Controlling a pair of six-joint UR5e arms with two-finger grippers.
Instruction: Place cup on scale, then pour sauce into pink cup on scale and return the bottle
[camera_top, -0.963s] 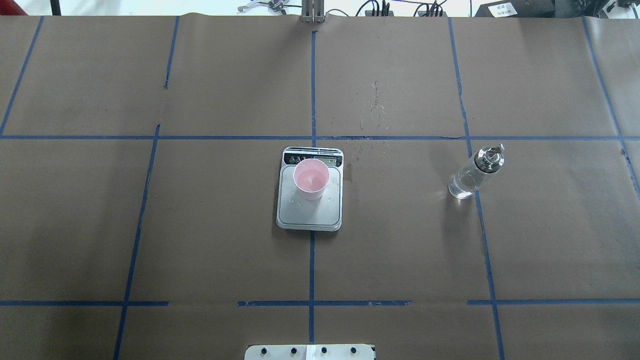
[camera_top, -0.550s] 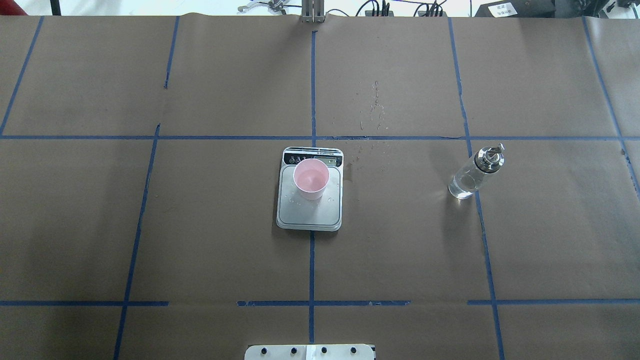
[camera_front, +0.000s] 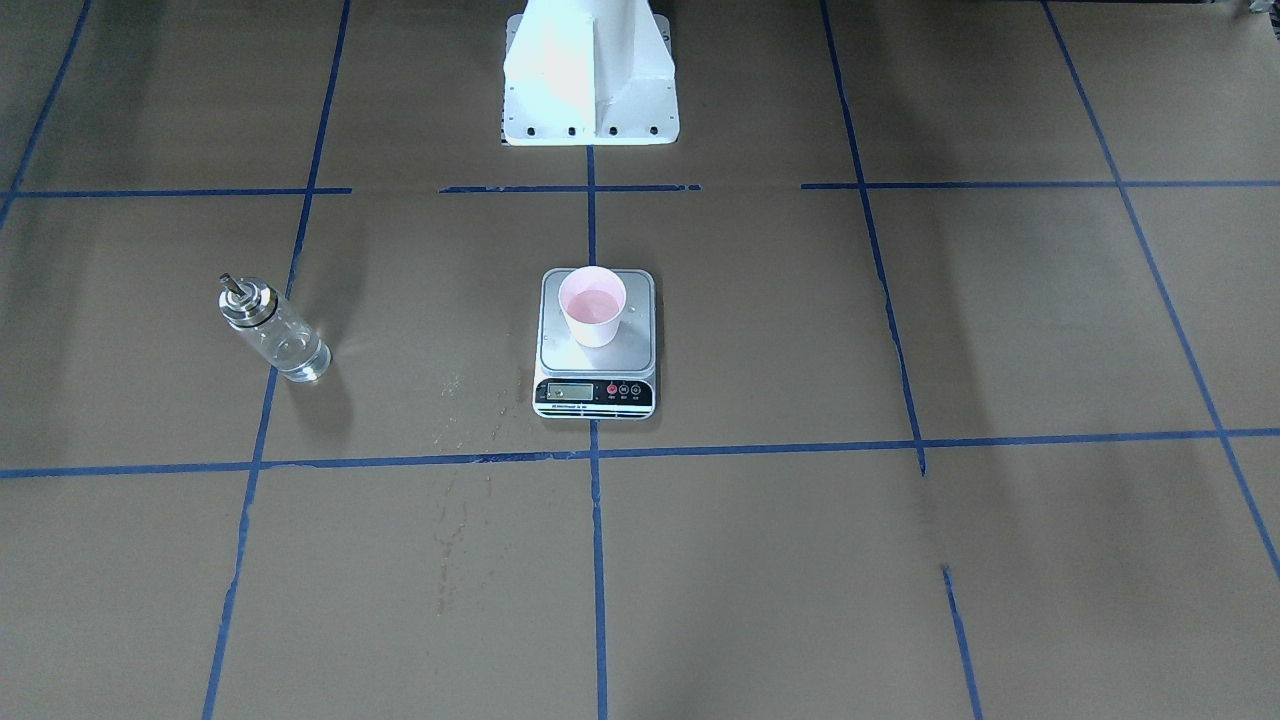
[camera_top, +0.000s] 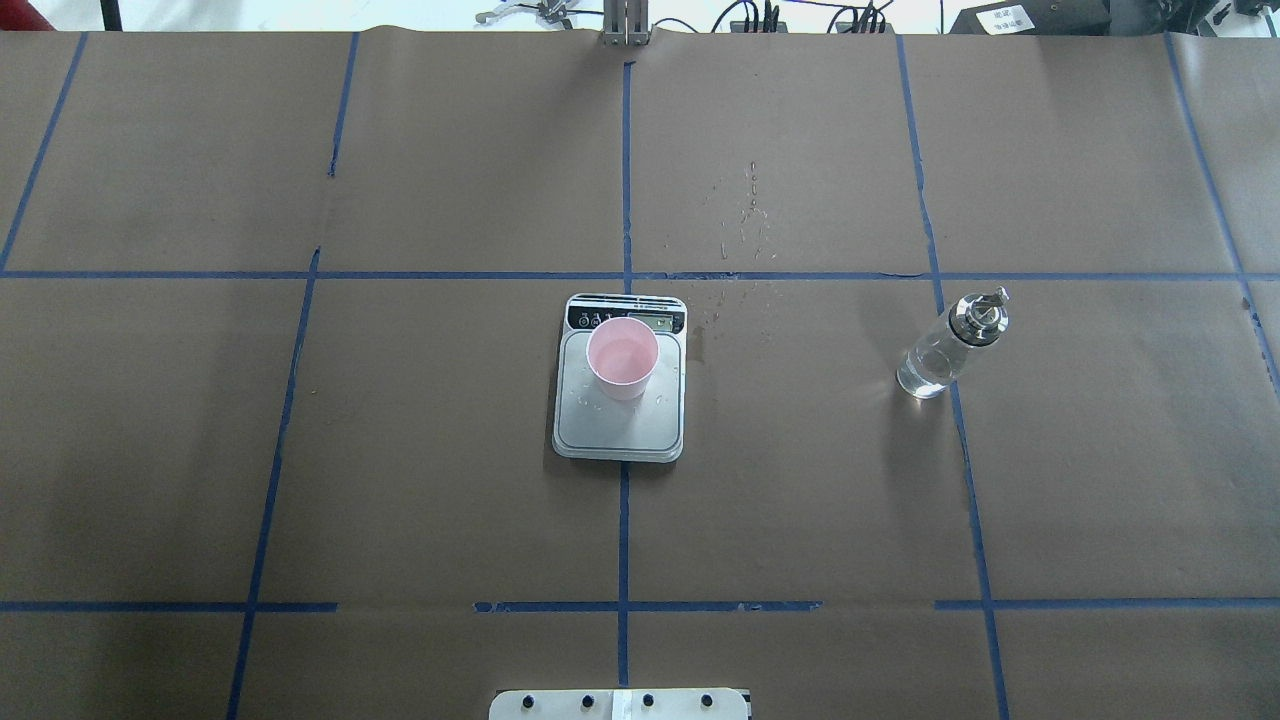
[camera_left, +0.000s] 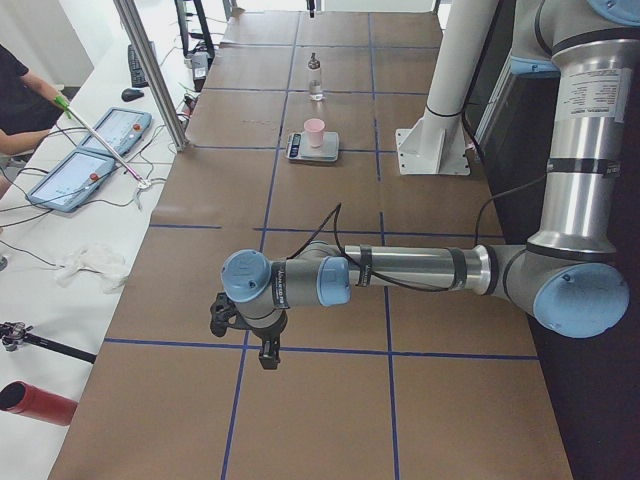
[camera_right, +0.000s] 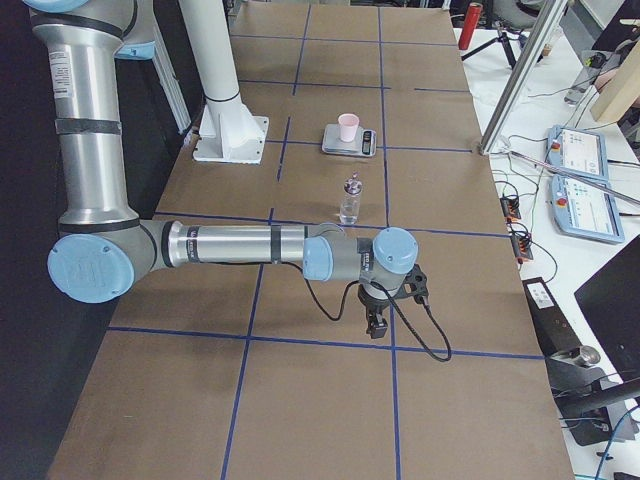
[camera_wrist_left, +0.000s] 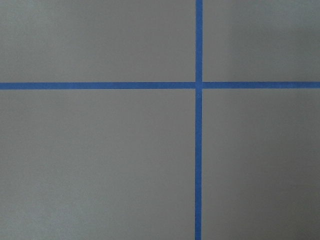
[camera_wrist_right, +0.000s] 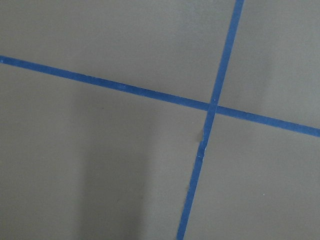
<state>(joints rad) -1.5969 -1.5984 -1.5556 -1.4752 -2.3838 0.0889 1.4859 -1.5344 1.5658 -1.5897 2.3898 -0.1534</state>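
I cannot judge the left gripper (camera_left: 266, 355) from the side camera. Its fingers (camera_left: 268, 348) are a small dark clump, and the right gripper (camera_right: 376, 326) reads no better. The digits on the scale (camera_front: 597, 362) display (camera_front: 570, 391) are too small for me. From overhead, the cup (camera_top: 622, 358) covers part of the scale's black strip at its 12 o'clock edge. The robot's base plate (camera_top: 620, 705) is cut off at the desk (camera_top: 300, 450)'s 6 o'clock, and an operator (camera_left: 18, 100) at the side view's 9 o'clock.
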